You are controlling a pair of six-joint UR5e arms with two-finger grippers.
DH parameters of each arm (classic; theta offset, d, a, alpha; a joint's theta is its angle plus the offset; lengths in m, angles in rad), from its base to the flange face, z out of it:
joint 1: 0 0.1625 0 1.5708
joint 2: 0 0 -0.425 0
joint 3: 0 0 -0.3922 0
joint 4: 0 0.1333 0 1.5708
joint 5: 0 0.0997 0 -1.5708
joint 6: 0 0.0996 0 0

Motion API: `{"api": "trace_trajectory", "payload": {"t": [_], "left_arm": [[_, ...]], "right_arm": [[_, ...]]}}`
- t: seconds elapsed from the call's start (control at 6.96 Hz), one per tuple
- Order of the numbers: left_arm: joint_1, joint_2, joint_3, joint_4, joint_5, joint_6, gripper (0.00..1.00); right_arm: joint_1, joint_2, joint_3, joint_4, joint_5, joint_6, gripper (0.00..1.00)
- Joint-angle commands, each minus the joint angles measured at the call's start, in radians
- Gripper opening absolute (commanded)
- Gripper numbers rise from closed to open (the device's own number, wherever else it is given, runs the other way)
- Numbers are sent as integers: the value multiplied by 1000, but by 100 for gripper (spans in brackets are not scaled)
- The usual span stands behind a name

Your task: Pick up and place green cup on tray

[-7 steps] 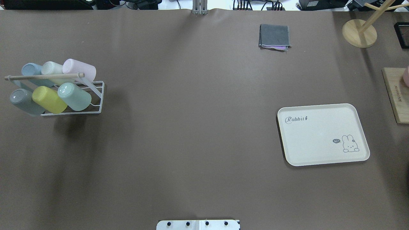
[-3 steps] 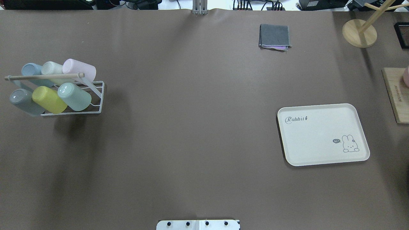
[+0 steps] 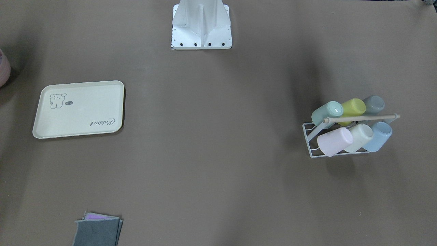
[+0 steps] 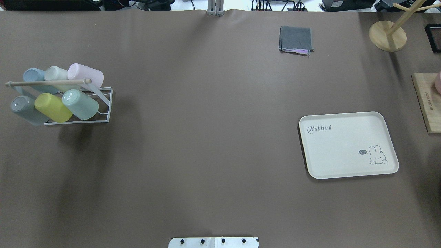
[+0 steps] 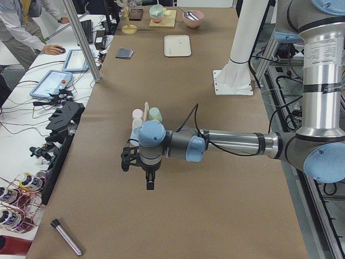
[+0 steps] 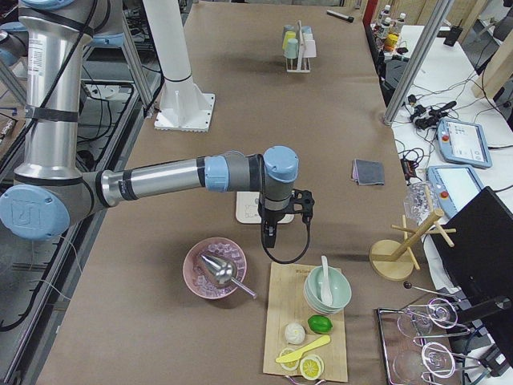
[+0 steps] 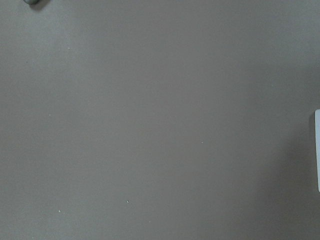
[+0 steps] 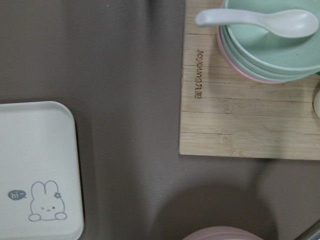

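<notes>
A brown-covered table (image 4: pixel 206 144) carries a white wire rack (image 4: pixel 109 103) at its left end and the cream tray (image 4: pixel 344 155) on the near right. A folded grey cloth (image 4: pixel 296 37) lies toward the far edge. A round wooden stand base (image 4: pixel 380 39) sits in the far right corner, a wooden board (image 4: pixel 427 106) at the right edge, and a white mount plate (image 4: pixel 213 242) at the near middle.

"Rabbit" and a small "hi" bubble are printed on the flat cream rectangular tray (image 4: pixel 344 153); the engraving on the pale bamboo board (image 8: pixel 240 125) reads "Joyoung".
</notes>
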Motion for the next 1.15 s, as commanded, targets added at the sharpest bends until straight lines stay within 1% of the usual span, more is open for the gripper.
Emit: {"api": "trace_trajectory", "payload": {"t": [0.0, 0.14, 0.29, 0.43, 0.57, 0.72, 0.86, 1.01], "left_arm": [[82, -50, -28, -1, 3, -166, 98], [124, -69, -43, -1, 3, -216, 98], [132, -69, -107, 5, 3, -248, 98], [133, -66, -175, 11, 3, -280, 98], [162, -64, -238, 21, 1, -329, 98], [202, -63, -316, 73, 1, -380, 98], [253, -64, -383, 127, 3, -436, 98], [303, -67, -422, 130, 4, -508, 98]], "right_arm": [[-78, 60, -5, -7, 2, 110, 99], [-111, 69, -25, -7, 15, 126, 99], [-131, 84, -69, 2, 49, 125, 99], [-143, 115, -97, 10, 49, 124, 99], [-166, 141, -153, 66, 48, 124, 99], [-175, 170, -192, 83, 48, 129, 99], [-178, 170, -206, 87, 49, 135, 98], [-194, 170, -218, 87, 49, 138, 98]]}}
